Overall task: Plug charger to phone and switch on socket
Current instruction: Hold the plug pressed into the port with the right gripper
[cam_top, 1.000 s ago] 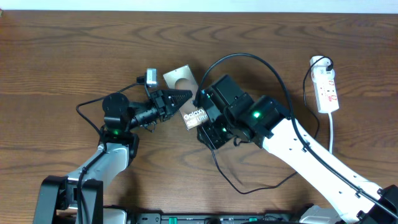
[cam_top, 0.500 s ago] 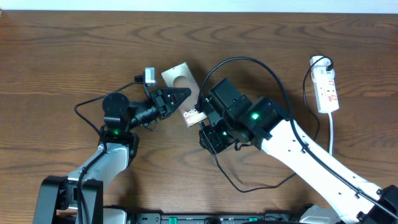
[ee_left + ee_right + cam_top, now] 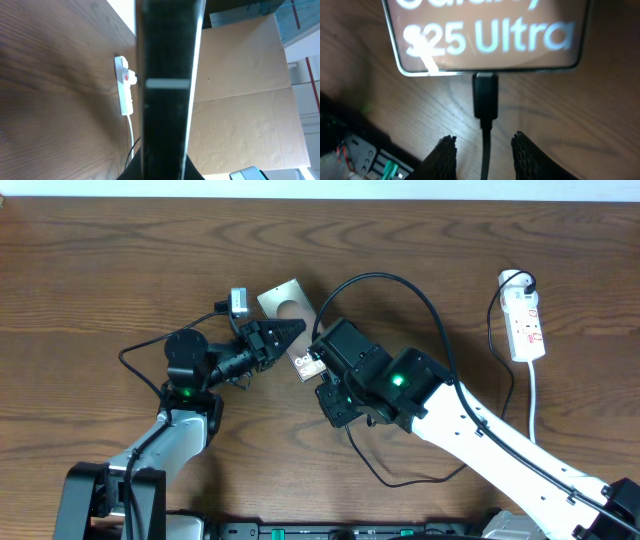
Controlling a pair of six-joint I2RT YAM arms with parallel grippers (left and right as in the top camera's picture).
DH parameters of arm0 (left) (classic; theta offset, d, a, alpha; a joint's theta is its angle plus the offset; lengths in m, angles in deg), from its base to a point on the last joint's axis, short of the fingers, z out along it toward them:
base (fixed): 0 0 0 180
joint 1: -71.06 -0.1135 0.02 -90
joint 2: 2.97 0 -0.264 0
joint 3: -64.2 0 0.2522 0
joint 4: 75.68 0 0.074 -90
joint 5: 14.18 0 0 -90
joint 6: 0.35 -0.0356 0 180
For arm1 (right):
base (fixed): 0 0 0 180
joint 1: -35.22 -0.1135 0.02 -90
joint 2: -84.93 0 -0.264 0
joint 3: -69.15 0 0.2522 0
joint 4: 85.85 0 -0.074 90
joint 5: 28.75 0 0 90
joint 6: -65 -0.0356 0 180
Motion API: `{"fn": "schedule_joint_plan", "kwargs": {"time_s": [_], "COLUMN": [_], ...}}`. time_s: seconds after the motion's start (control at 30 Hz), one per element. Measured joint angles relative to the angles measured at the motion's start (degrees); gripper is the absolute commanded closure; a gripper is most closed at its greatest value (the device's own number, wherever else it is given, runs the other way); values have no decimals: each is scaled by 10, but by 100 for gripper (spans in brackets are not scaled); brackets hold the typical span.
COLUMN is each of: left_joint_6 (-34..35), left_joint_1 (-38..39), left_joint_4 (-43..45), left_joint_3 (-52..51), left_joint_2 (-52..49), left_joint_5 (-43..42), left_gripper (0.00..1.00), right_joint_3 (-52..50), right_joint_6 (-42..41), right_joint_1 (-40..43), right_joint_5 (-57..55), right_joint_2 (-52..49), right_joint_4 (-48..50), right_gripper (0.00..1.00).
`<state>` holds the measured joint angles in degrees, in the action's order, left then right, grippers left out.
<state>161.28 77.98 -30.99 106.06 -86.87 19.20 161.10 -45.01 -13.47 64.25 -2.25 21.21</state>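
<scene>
- Brown wooden table [image 3: 120,250].
- White socket [image 3: 525,320], upper right; its white cord [image 3: 534,395] trails down.
- Black charger [image 3: 380,275] cable loops centre-right.
- phone [image 3: 275,295], upper centre, held up by the left gripper.

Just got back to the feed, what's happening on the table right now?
The right gripper, jaws open, straddles the thin black charger cable, whose connector tip meets the edge of the shiny grey-brown Galaxy phone. The shut left gripper holds the phone up above the table. The white power strip sits untouched, off to the right.
</scene>
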Motion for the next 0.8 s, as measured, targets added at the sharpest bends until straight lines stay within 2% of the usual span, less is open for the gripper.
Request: {"fn": "schedule_joint_plan", "kwargs": {"time_s": [0.1,0.23,0.43,0.5,0.8], "left_joint_6": [6,10,14,16,16], "left_joint_1": [0,0,0,0,-7], "left_joint_4": [0,0,0,0,1], "left_joint_3": [0,0,0,0,0], "left_joint_2": [0,0,0,0,0], "left_joint_5": [0,0,0,0,12], "left_gripper": [93,93,93,93,93], "right_joint_3": [0,-4,-23,-23,-30], "right_joint_6": [-4,-7,-18,-20,-24], "right_joint_1": [0,0,0,0,0], "right_joint_5": [-5,-10,-14,-13,-16], "right_joint_2": [0,0,0,0,0], "right_joint_4": [7,31,39,45,80], "right_gripper": [69,82,90,99,99]}}
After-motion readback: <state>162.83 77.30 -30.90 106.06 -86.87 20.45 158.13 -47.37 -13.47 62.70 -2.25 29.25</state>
